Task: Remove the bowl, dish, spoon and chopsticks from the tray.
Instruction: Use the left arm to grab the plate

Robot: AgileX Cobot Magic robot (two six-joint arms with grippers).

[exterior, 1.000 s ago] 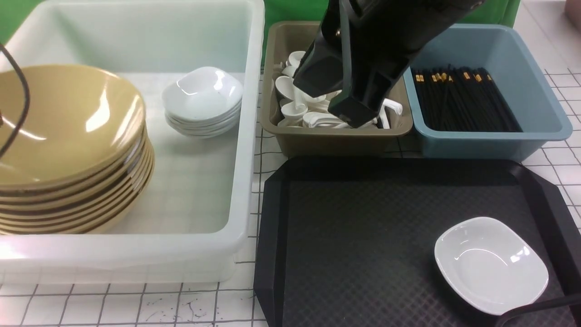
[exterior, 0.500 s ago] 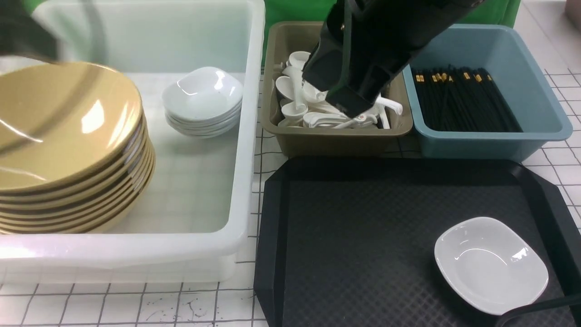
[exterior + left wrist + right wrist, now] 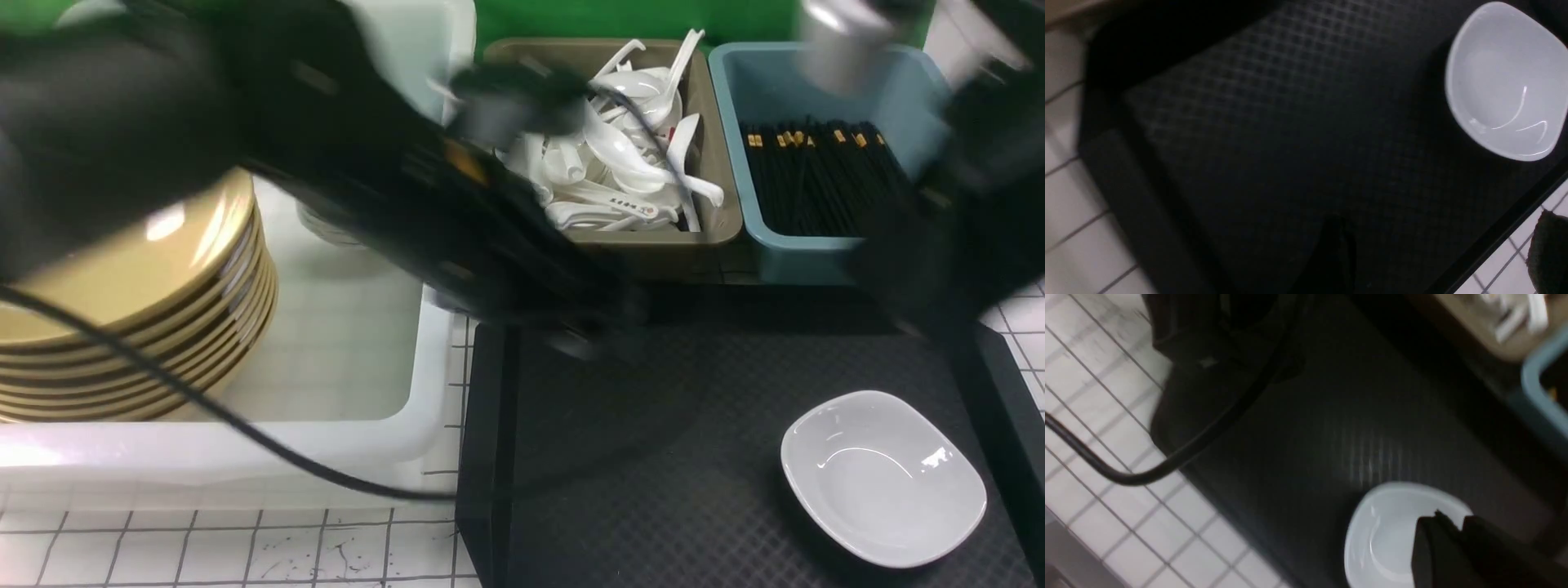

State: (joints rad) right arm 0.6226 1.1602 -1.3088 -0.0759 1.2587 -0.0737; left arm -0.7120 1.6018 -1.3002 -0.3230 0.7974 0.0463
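Dish [image 3: 883,478]: glossy white, shallow, rounded-square. Lay alone near the right front corner of the tray [image 3: 653,457] — black plastic, diamond-textured, with cut corners and a raised rim.

Left tool [image 3: 592,327]: smeared by blur over the tray's far left corner; could not tell whether spread or pressed together. Right tool [image 3: 1457,539]: dark fingers nearly closed in the right wrist view, most likely pinched something, hung clear of the dish.

Beyond the tray, olive bin [image 3: 653,245] heaped with white spoons [image 3: 620,163], and blue bin [image 3: 784,253] packed with black gold-banded sticks [image 3: 816,180]. Leftward, white tub [image 3: 359,441] with stacked mustard-yellow bowls [image 3: 163,269]. Underneath — table [image 3: 204,547] of white squares with dark grid lines.
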